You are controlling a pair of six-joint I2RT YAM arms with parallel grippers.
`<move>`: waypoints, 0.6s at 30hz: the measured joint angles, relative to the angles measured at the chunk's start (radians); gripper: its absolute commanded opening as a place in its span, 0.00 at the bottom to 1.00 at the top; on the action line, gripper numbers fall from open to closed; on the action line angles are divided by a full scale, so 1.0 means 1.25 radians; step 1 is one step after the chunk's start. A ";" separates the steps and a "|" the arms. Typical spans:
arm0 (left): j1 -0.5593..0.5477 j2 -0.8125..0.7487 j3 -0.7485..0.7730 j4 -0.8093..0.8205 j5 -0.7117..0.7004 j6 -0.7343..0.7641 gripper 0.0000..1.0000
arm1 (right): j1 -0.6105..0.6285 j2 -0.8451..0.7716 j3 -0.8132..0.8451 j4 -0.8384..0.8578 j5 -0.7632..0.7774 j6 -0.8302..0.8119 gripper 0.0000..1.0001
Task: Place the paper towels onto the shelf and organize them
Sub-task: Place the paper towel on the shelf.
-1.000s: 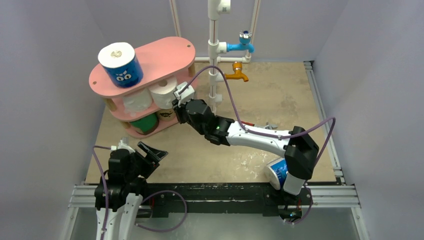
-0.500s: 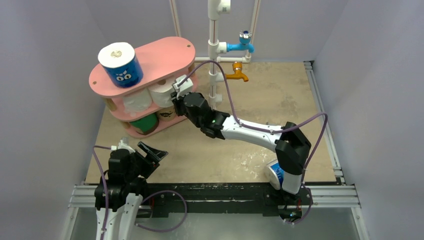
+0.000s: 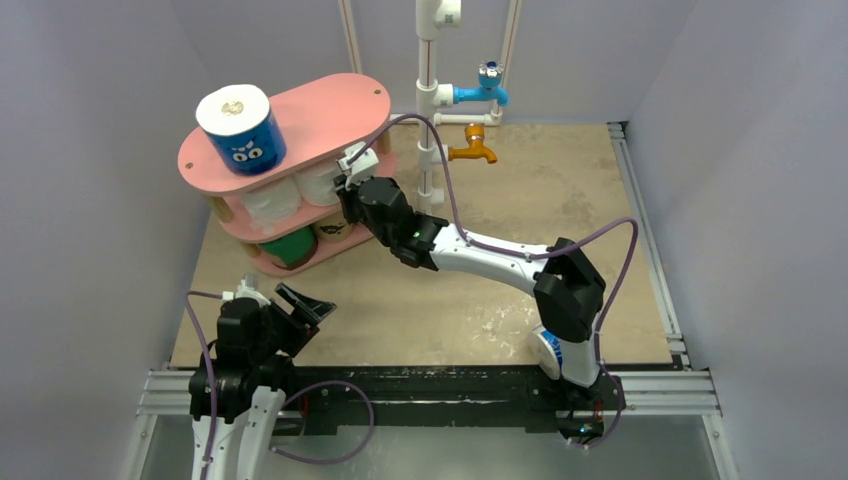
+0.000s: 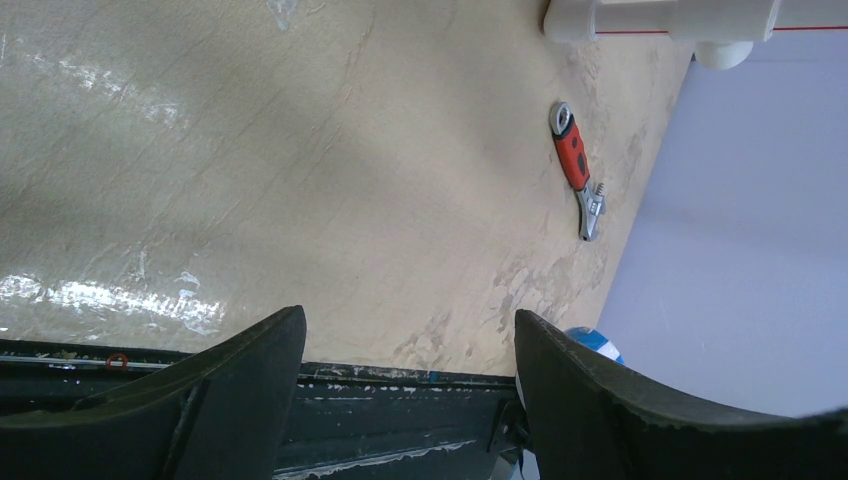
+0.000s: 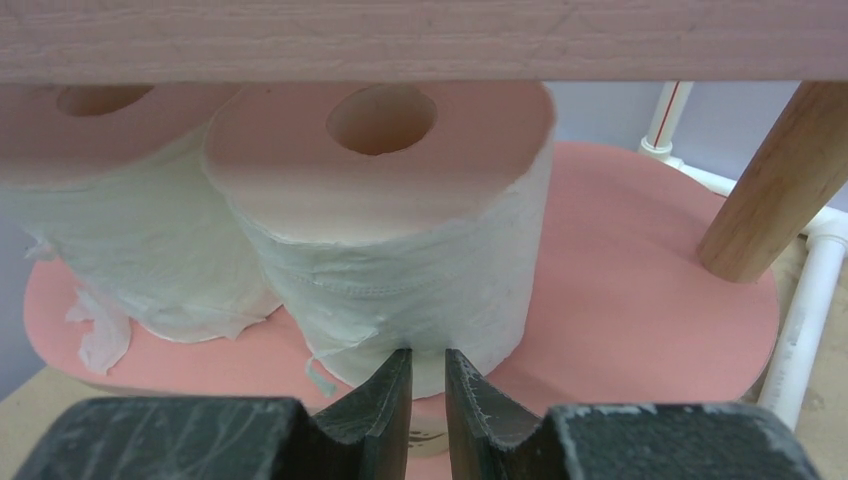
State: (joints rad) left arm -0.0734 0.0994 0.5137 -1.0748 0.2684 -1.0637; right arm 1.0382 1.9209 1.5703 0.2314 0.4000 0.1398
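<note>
I hold the right pincer [image 5: 428,378], jaws almost together and empty, against the bare white paper roll [image 5: 400,220] just ahead on the pink oval-boarded shelf [image 5: 640,300]; next, I judge, a gentle forward push seats it.

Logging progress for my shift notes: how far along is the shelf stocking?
Done: a blue-wrapped roll tops the shelf, two white rolls mid-tier, a green roll below. In hand: the right gripper, shut, at one white roll. Remaining: a blue roll by the right arm's base; left gripper open.

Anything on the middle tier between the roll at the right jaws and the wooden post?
Nothing; the right wrist view shows only bare pink shelf between the roll and the post.
</note>
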 measured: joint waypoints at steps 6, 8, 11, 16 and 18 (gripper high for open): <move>0.000 0.000 0.000 0.000 0.000 0.000 0.76 | -0.010 0.017 0.024 -0.006 0.001 0.000 0.20; 0.000 0.000 0.000 0.000 0.000 0.000 0.76 | -0.010 0.017 0.025 -0.009 0.001 0.000 0.20; 0.000 0.000 0.000 0.000 0.000 0.000 0.76 | -0.013 0.017 0.026 -0.010 0.001 0.000 0.21; 0.000 0.000 0.000 0.000 0.000 0.000 0.77 | -0.014 -0.006 -0.021 0.017 -0.002 -0.002 0.35; 0.000 0.000 0.000 0.000 0.000 0.000 0.77 | -0.014 -0.036 -0.061 0.020 -0.007 -0.003 0.46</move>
State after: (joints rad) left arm -0.0738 0.0994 0.5137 -1.0744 0.2684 -1.0637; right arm 1.0210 1.8755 1.4940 0.2565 0.3916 0.1356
